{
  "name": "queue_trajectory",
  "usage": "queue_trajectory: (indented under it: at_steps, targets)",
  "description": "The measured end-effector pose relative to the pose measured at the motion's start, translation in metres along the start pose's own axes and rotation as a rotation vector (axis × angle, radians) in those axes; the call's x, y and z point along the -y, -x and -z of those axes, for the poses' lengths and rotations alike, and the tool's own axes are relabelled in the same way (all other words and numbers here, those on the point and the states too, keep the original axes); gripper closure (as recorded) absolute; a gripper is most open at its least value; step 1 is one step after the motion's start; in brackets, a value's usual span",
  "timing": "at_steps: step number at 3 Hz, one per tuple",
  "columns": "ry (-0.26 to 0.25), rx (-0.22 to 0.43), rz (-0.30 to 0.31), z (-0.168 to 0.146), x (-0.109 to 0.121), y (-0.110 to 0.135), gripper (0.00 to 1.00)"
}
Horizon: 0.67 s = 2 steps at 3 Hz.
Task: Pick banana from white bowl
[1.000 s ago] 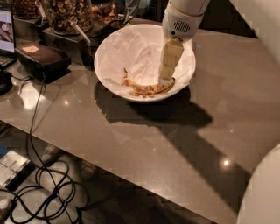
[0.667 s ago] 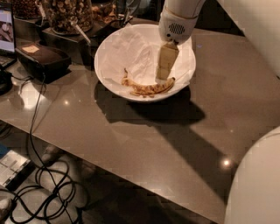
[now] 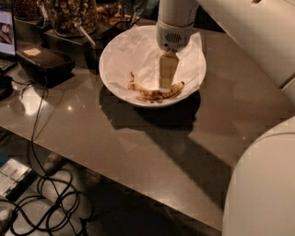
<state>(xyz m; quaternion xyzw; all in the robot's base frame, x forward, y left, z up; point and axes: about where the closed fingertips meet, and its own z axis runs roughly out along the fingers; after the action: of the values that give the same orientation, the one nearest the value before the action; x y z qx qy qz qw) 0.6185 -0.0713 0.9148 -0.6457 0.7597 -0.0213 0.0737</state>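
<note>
The robot's arm (image 3: 239, 32) comes in from the top right, behind the white bowl (image 3: 105, 69). It bends over the bowl, and its round white end points straight down into the bowl.

The end effector (image 3: 167, 83) hangs from that white end. It looks like one pale yellow block standing upright inside the bowl. Its tip is low, right at the banana (image 3: 154, 93), close to the banana's right end. I cannot tell if the tip touches the banana or is just above it. I also cannot tell if the end effector is open or closed, because only one flat side of it shows. It is not lifting anything.

The banana lies in the front part of the bowl, on the crumpled white paper (image 3: 138, 50). It is small and curved, yellow with brown spots, and both its ends turn up.

The bowl sits on a gray surface (image 3: 138, 147). Behind the bowl to the left are glass jars (image 3: 69, 14) with nuts. Left of the bowl is a black box (image 3: 44, 62). Below the surface, to the front left of the bowl, black cables (image 3: 50, 193) lie on the floor.
</note>
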Motion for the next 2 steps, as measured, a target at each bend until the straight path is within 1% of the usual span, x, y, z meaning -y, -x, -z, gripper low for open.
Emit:
queue_trajectory:
  at_steps: [1, 2]
  targets:
    - [0.014, -0.052, 0.011, -0.018, 0.000, -0.002, 0.36]
    - [0.022, -0.081, 0.019, -0.029, 0.002, -0.005, 0.36]
